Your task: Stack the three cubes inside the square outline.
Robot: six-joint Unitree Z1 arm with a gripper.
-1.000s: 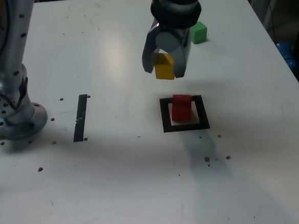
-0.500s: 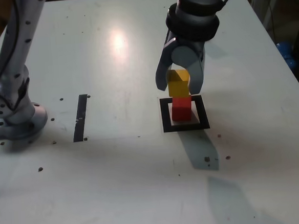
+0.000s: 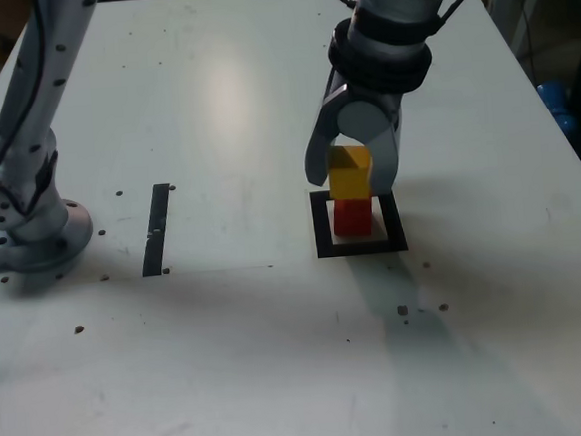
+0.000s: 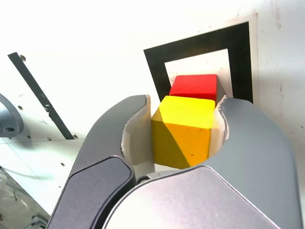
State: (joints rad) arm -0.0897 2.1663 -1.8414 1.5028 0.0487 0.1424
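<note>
Between the gripper's two curved grey fingers sits the yellow cube, clamped on opposite faces, its flat underside free to meet the block below. That block is the red cube, standing inside the square outline, and the yellow one is directly over it. From the exterior view they seem to touch, though I cannot be sure the upper one is fully seated; the wrist view shows it a little off the red cube's edges, so the alignment may be imperfect. Holding from the sides this way lets the fingers part afterwards without dragging the stack. Judging by this, the second block is being placed and a third remains to add; the green cube is not visible in either view. Beyond the outline, toward the exterior view's left, a straight black strip lies on the white table, and past it stands the arm's base. Small dark specks dot the tabletop, and a bright glare patch lies on it behind the outline.
</note>
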